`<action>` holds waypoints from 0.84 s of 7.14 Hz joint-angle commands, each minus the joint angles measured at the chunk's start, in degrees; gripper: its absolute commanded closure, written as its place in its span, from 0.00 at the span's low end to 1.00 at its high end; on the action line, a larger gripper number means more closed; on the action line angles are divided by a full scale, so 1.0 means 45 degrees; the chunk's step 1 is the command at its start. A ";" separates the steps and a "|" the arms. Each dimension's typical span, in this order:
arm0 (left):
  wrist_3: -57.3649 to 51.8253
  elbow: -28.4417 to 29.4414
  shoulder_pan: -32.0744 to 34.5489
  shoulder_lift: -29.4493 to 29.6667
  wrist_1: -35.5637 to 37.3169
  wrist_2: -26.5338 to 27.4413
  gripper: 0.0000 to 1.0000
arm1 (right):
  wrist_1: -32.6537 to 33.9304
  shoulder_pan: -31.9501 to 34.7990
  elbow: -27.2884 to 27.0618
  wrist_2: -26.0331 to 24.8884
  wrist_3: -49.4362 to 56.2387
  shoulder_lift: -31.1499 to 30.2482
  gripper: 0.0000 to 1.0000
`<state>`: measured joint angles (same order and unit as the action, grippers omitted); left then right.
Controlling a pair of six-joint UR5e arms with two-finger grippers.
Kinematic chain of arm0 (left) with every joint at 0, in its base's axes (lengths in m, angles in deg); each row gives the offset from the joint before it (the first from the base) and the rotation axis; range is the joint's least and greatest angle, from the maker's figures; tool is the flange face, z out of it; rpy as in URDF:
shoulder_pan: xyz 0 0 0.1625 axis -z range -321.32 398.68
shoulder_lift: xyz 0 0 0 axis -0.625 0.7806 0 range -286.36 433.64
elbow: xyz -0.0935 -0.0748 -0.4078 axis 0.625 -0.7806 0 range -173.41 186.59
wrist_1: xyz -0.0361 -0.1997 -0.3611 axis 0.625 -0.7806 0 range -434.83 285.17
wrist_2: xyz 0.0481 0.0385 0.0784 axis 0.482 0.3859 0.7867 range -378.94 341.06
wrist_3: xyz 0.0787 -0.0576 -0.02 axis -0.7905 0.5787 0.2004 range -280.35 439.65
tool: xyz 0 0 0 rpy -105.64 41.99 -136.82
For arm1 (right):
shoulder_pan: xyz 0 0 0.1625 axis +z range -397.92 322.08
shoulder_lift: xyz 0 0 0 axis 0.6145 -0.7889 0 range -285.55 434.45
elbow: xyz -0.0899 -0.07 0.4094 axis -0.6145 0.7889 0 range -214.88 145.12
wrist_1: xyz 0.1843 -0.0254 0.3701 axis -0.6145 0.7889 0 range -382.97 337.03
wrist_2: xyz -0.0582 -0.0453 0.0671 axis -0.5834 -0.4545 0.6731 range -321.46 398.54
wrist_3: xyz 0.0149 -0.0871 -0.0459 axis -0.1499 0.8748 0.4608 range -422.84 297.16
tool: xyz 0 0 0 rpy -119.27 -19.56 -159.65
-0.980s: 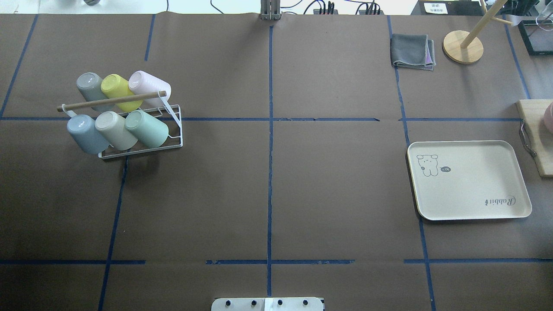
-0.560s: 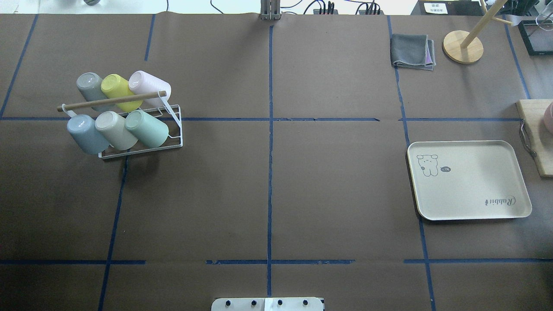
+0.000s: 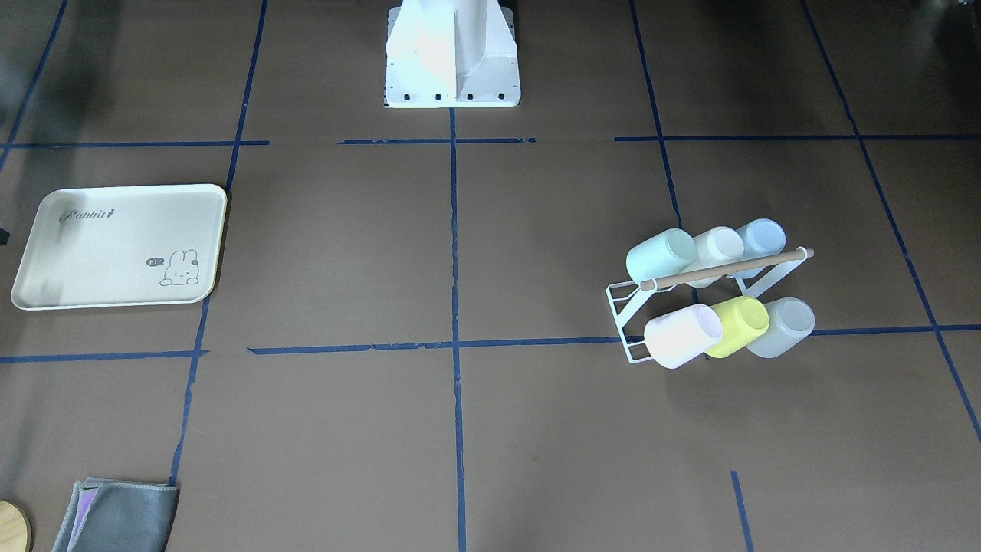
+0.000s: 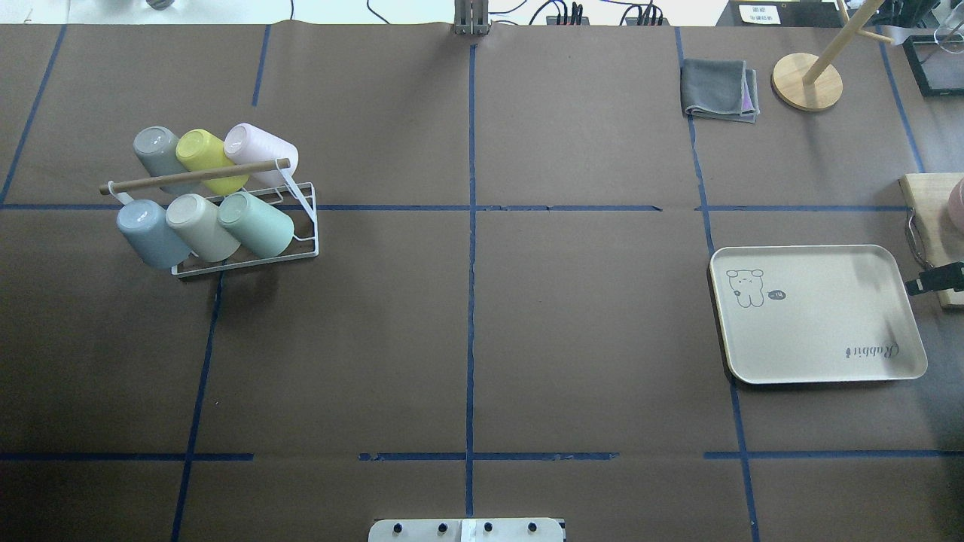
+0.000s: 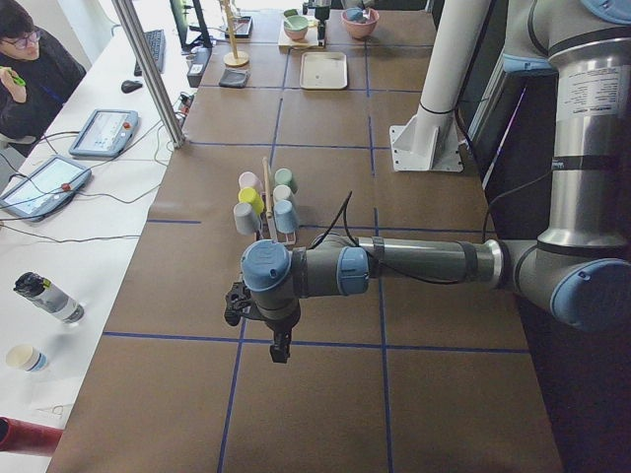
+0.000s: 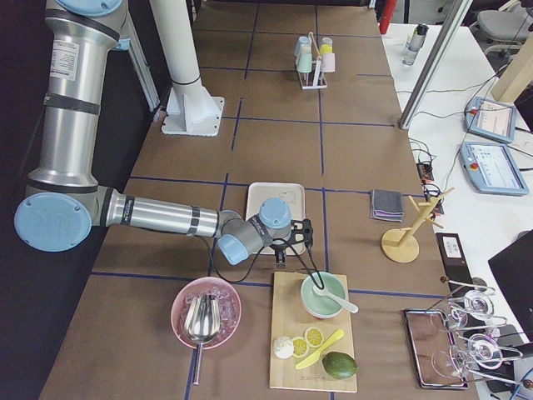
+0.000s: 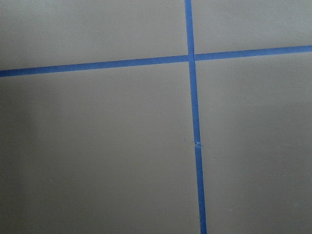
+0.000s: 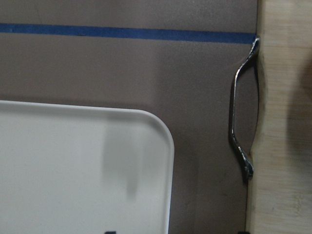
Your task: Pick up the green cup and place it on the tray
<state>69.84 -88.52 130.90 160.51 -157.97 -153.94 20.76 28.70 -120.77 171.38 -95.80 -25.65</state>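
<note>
The green cup (image 4: 256, 223) lies tilted on a white wire rack (image 4: 307, 218) at the table's left, the rightmost cup of the near row; it also shows in the front view (image 3: 659, 255). The cream tray (image 4: 817, 312) lies flat at the right with nothing on it. In the right wrist view its corner (image 8: 83, 165) shows. My right gripper (image 4: 934, 280) shows only as a dark piece just past the tray's right rim; it is open. My left gripper (image 5: 279, 347) hangs over bare table near the rack's side; it is open.
The rack also holds blue (image 4: 147, 232), cream (image 4: 197, 226), grey, yellow-green (image 4: 207, 159) and pink cups under a wooden bar. A wooden board with a metal handle (image 8: 241, 122) lies right of the tray. A grey cloth (image 4: 719, 89) and a wooden stand (image 4: 807, 81) sit at the far right.
A dark part of my right gripper has come into the overhead view at the right edge, and its shadow now falls on the tray. The cups and tray have not moved.
</note>
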 commanded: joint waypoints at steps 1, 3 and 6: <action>0.0013 -0.0016 -0.0005 0.0010 0.0000 0.0000 0.00 | -0.0714 -0.0487 0.0550 -0.0008 -0.0136 -0.0001 0.26; -0.0006 0.0004 -0.0005 0.0010 0.0000 0.0000 0.00 | -0.0714 -0.0760 0.0531 -0.0008 -0.0155 0.0018 0.31; -0.0006 0.0004 -0.0005 0.0010 0.0000 0.0000 0.00 | -0.0714 -0.0977 0.0511 -0.0008 -0.0214 0.0116 0.50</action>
<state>69.83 -88.51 130.86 160.56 -157.98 -153.95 17.55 24.57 -118.39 171.28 -96.78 -25.28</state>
